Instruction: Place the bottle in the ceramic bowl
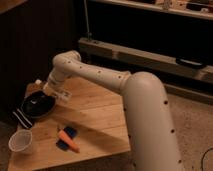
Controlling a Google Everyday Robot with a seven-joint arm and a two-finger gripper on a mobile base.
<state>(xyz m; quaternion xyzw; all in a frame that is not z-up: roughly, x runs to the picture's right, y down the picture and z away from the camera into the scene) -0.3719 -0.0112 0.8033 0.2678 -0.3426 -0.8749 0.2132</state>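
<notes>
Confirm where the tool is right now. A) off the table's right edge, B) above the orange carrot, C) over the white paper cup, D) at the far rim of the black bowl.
D. The tool sits at the far edge of the ceramic bowl, with the bottle's white cap showing beside it; the carrot and paper cup lie well nearer the camera.

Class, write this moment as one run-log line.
gripper: over ceramic bowl's rim | bottle: at gripper, above bowl | ceramic bowl: table's left end | step: release pending
</notes>
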